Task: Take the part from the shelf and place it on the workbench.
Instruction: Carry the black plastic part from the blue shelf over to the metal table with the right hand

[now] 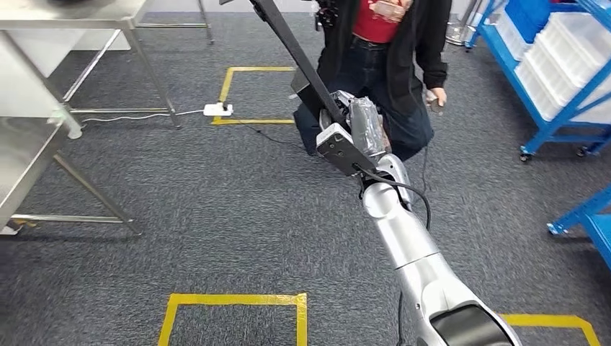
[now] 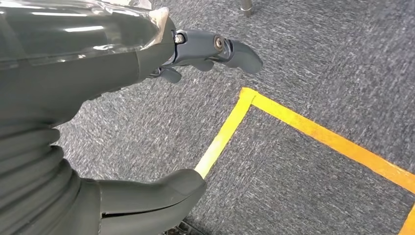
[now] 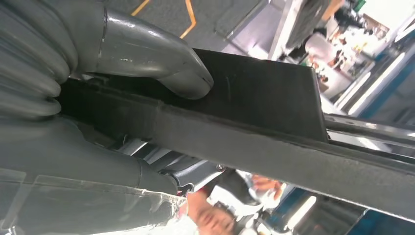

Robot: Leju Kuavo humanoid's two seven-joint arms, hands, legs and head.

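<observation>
Right hand (image 1: pixel 358 128) grips the part (image 1: pixel 292 47): a long, flat black bar with a matte, slightly fuzzy edge, running diagonally up and away from the hand in the head view. In the right wrist view the thick grey thumb (image 3: pixel 161 58) presses on the bar's flat face (image 3: pixel 259 93), ribbed grey cover behind it. The part is in the air over the carpet, not touching any counter or shelf.

Right arm (image 1: pixel 411 245) is smooth silver, extended forward, with a black cable looping near the wrist.

Left hand (image 2: pixel 122 117) holds nothing. Dark fingers (image 2: pixel 215 49) extended and slightly curved, thumb (image 2: pixel 151 196) well apart from them. It hangs over the floor.

Floor (image 1: pixel 216 209) is dark grey short-pile carpet, marked with yellow tape squares (image 1: pixel 234 317); one tape corner (image 2: pixel 244 98) sits under the left hand.

Counter (image 1: pixel 29 144) at left is bare stainless steel with thin angled legs, a second steel counter (image 1: pixel 72 14) behind it. White power strip (image 1: pixel 217 109) lies on the carpet near a tape square.

Blue metal shelf (image 1: pixel 555 86) at right carries white translucent bins (image 1: pixel 569 50), on castors.

A person (image 1: pixel 389 58) in a black jacket over a red top crouches just beyond the right hand.
</observation>
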